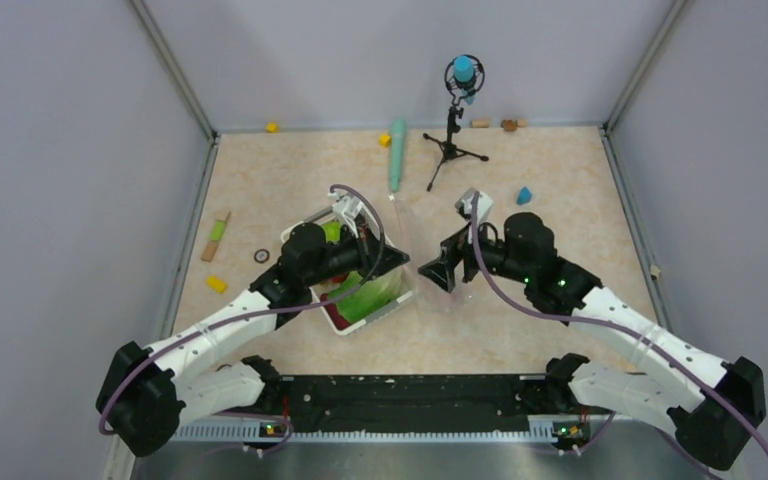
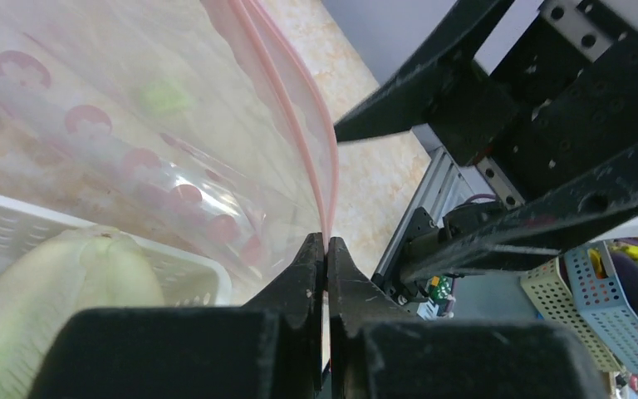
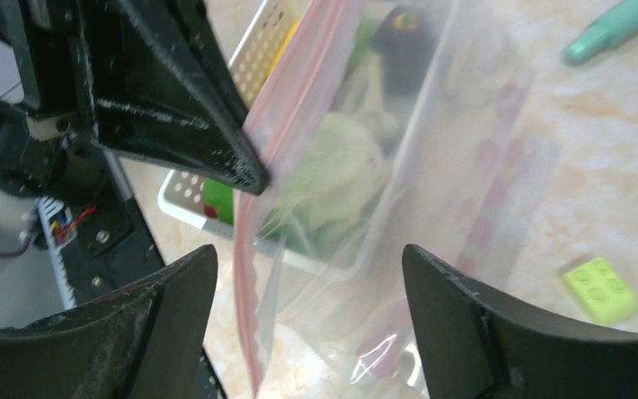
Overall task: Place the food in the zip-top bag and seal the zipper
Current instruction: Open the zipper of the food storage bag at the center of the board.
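Two arms are working the zip-top bag, just beside the white basket. The left gripper is pinching the zipper tight, and the right gripper is gaping wide around the film. It's floppy, slick and light, so the stiffer strip is probably offering the surest hold.

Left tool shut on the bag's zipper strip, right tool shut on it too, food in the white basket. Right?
No: the right tool is open. The right wrist view shows its fingers spread either side of the zip-top bag, not gripping. The rest holds: left tool shut on the zipper, food in the white basket.
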`<state>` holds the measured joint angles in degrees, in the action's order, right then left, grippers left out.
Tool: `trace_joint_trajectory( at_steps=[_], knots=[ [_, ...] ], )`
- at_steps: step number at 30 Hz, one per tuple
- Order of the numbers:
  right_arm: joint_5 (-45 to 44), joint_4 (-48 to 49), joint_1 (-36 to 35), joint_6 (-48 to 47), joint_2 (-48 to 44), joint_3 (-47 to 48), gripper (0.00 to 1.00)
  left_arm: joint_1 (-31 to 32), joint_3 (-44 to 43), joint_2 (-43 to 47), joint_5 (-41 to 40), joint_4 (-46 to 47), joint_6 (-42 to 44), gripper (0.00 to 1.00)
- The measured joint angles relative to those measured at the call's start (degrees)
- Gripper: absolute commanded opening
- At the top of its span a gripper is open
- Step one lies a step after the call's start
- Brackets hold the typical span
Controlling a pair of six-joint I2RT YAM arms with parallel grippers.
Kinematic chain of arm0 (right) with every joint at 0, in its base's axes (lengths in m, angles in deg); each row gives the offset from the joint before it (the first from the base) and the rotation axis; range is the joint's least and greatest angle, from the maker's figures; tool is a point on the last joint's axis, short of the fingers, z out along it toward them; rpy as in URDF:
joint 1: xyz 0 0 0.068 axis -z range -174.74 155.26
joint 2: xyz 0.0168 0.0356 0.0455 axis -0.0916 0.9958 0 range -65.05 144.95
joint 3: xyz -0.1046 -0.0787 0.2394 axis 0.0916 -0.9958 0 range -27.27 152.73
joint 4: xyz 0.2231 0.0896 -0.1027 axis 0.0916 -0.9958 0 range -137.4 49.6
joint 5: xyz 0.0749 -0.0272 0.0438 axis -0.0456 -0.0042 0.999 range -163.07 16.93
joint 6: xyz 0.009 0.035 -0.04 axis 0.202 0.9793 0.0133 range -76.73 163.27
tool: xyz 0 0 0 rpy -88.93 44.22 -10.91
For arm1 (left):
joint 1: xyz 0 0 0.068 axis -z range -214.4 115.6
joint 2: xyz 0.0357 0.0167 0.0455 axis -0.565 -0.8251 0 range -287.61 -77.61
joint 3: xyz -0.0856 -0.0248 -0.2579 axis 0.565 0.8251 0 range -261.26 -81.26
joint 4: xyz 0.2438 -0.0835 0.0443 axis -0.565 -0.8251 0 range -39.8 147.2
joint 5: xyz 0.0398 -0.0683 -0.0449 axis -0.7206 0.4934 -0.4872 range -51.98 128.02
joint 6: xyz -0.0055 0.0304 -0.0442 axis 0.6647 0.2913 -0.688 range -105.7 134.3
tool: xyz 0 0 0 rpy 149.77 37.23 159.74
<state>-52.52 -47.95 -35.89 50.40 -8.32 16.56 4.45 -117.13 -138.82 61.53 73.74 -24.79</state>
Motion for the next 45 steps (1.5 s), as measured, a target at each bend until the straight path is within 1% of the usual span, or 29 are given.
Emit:
trace_joint_trajectory(
  at_steps=[1,2,5,9,17,22,28,33,37,41,42,44,45],
  knots=[
    [-1.4,0.81,-0.02,1.09,-1.2,-0.33,0.95,0.11,0.0,0.39,0.17,0.22,0.48,0.0],
    [-3.45,2.27,-0.02,2.32,-2.64,-0.72,0.98,0.24,0.0,0.76,0.31,0.33,1.09,0.0],
    [-8.11,6.03,-0.02,5.22,-5.01,-1.2,0.99,0.52,0.0,0.96,0.81,0.52,2.16,0.0],
    [-11.72,9.77,-0.02,8.11,-4.37,-0.81,0.99,1.03,0.0,0.94,1.11,0.48,3.15,0.0],
    [-15.43,6.01,-0.02,11.78,7.37,7.82,0.99,2.12,0.0,0.92,-0.31,-0.79,4.31,0.0],
    [-16.94,2.95,-0.02,12.83,10.56,9.6,0.99,2.25,-0.24,0.11,-2.03,-2.23,4.66,0.0],
    [-23.21,-1.53,-1.14,13.57,13.4,12.7,0.98,2.51,-1.22,-1.2,-3.48,-3.87,4.72,0.0],
    [-32.02,-6.51,-5.05,14.49,16.52,16.74,0.95,2.91,-4.04,-2.89,-4.22,-5.49,4.76,0.0],
    [-39.58,-11.61,-6.93,16.41,19.91,20.74,0.93,3.3,-7.82,-4.07,-6.93,-7.61,4.96,0.0],
    [-46.64,-16.59,-8.63,18.34,23.65,25.38,0.89,3.32,-9.16,-5.27,-9.51,-9.16,5.18,0.0],
    [-47.84,-17.7,-8.98,18.75,24.52,26.29,0.87,3.32,-9.2,-5.53,-9.81,-9.4,5.18,0.0],
    [-50.07,-19.74,-9.55,19.61,26.25,27.65,0.77,3.32,-9.25,-6.14,-10.58,-10.12,5.14,0.0],
    [-50.69,-20.48,-9.77,20.17,26.93,27.87,0.71,3.34,-9.25,-6.38,-10.97,-10.49,5.03,0.0]
  ],
)
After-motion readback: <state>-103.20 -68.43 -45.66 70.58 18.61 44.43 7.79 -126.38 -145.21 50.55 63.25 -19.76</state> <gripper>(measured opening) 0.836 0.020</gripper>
